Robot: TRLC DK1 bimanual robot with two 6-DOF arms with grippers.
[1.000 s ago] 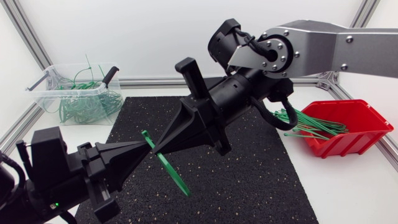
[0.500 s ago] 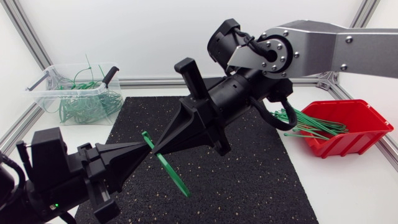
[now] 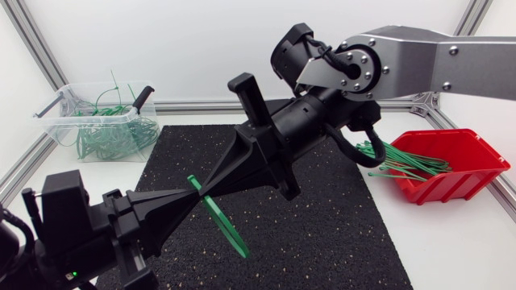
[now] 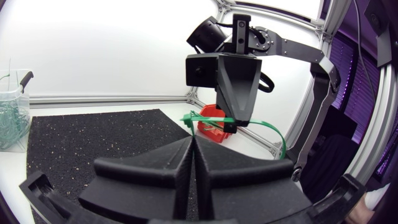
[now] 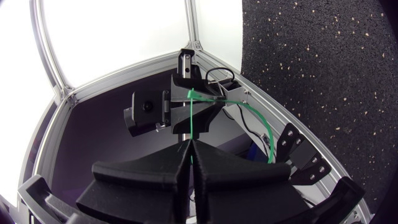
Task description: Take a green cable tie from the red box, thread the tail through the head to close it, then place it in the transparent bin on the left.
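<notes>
a: right gripper (image 5: pixel 189 143)?
b: pinched narrow on the green cable tie (image 3: pixel 224 227), clamping it near one end, up in the air above the black mat (image 3: pixel 339 234).
a: and the strip itself?
b: sticks out a short way on one side of the fingertips, hangs long on the other, slanting down toward the mat. shows as a curved arc in both wrist views.
a: closed into a loop?
b: bent round into one, tail brought back to the head between the two grippers.
a: left gripper (image 4: pixel 193 140)?
b: fingers pressed flat together along a thin seam. points tip to tip at the right gripper, just beside the tie. touching the strip or not, cannot tell.
a: red box (image 3: pixel 476 182)?
b: sits on the white table (image 3: pixel 451 250) just off the mat's right edge, on the right arm's side. carries a bundle of green ties (image 3: pixel 403 163) poking out over its low open front.
a: transparent bin (image 3: pixel 55 129)?
b: stands at the far left corner of the table, off the mat, well apart from both grippers. holds a tangle of green tie loops (image 3: pixel 113 138), a few rising above the rim.
</notes>
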